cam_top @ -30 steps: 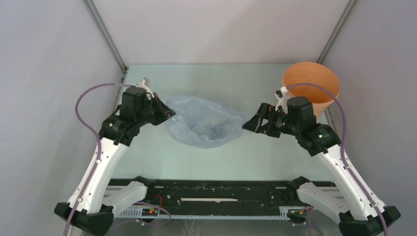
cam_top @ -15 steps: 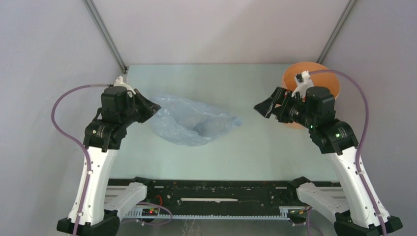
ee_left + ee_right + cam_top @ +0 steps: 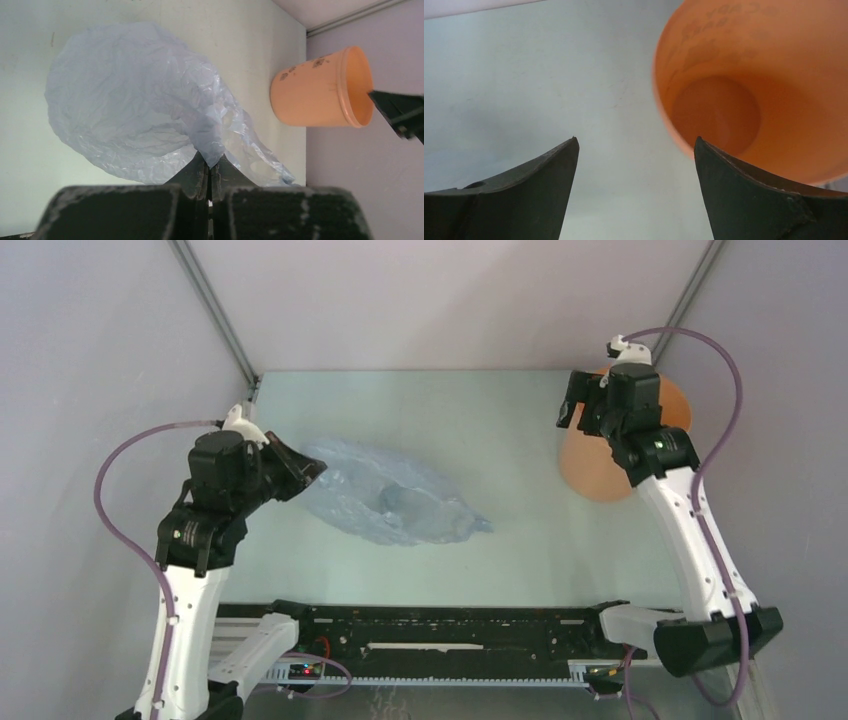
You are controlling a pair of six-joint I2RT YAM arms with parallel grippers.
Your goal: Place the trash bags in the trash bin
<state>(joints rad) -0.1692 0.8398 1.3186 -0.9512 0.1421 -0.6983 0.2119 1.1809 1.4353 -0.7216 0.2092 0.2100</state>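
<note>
The pale blue-grey trash bag [image 3: 385, 505] lies crumpled on the table, left of centre. My left gripper [image 3: 312, 472] is shut on its left edge; in the left wrist view the film [image 3: 130, 100] bunches into the closed tips [image 3: 208, 162]. The orange trash bin [image 3: 595, 465] stands at the back right, its top hidden by my right arm. My right gripper [image 3: 583, 412] is open and empty over the bin's left rim. In the right wrist view [image 3: 636, 138] the bin's mouth and inside [image 3: 749, 90] show beside the right finger. The bin also shows in the left wrist view [image 3: 320, 90].
Grey walls close the table on the left, back and right; the bin stands close to the right wall. A black rail [image 3: 440, 625] runs along the near edge between the arm bases. Bare pale green tabletop [image 3: 500, 420] lies between bag and bin.
My right gripper left the bag's right edge and rose back-right to the bin's rim. My left gripper pulled the bag's left edge leftward; the bag has sunk flatter.
</note>
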